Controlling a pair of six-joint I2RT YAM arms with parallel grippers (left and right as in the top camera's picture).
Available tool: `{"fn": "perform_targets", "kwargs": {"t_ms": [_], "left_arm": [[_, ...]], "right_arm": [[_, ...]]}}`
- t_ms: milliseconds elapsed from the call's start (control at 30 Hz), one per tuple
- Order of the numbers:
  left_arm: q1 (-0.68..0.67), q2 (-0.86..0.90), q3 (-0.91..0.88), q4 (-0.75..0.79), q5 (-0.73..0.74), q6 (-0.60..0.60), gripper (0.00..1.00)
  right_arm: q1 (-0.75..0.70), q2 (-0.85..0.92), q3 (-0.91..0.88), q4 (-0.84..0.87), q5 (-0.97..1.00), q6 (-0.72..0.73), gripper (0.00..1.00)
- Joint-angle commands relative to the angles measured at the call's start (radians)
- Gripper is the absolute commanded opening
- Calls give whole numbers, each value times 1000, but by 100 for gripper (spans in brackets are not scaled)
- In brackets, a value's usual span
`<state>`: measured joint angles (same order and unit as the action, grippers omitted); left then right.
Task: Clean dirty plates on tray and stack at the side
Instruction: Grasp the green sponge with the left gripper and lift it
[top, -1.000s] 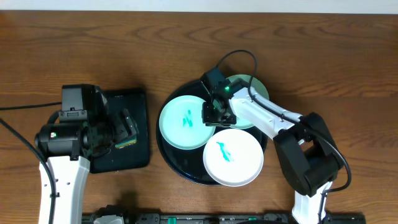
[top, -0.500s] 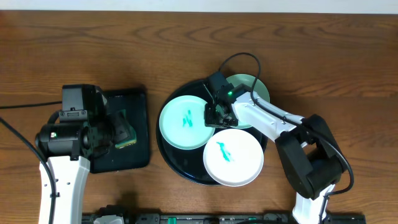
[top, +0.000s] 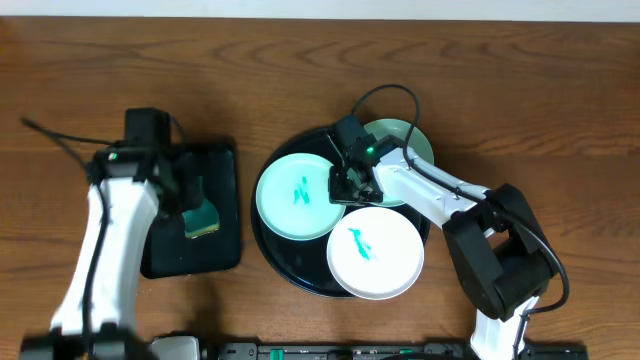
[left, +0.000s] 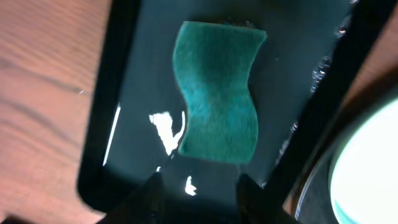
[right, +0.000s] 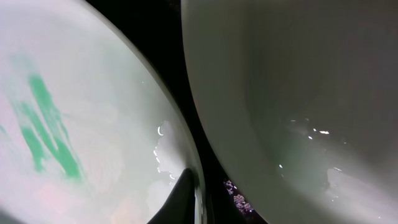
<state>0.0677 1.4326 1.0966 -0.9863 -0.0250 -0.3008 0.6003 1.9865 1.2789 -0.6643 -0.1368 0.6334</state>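
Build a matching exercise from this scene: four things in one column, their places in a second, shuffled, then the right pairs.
Things
1. white plate
2. sponge
3. rear mint-green plate
4. left mint-green plate

Places
A. lying on the rectangular black tray
B. left side of the round tray, with the right gripper at its rim
C. near side of the round tray, teal smear at centre
D. far right side of the round tray, partly covered by the right arm

Pairs: 1-C, 2-A, 3-D, 4-B
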Motion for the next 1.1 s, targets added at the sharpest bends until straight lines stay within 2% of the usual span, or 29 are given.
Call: {"fn": "perform_targets", "kwargs": {"t_ms": [0, 267, 467, 667, 733, 800, 1067], "left_arm": [[4, 129, 18, 34, 42, -20, 36], [4, 320, 18, 103, 43, -23, 36], [4, 386, 18, 164, 42, -22, 36], [4, 385, 18, 223, 39, -22, 22], [4, 385, 18, 225, 40, -22, 25], [4, 385, 18, 223, 40, -22, 35], [4, 385, 18, 222, 39, -22, 35]], "right_arm": [[10, 30, -31, -6, 34, -21, 3], [10, 30, -32, -19, 31, -29, 2], [10, 30, -32, -35, 31, -29, 2], [10, 30, -32, -42, 31, -29, 1], [10, 30, -32, -43, 31, -30, 1], [10, 30, -32, -43, 31, -29, 1], [9, 30, -32, -43, 31, -47, 1]]}}
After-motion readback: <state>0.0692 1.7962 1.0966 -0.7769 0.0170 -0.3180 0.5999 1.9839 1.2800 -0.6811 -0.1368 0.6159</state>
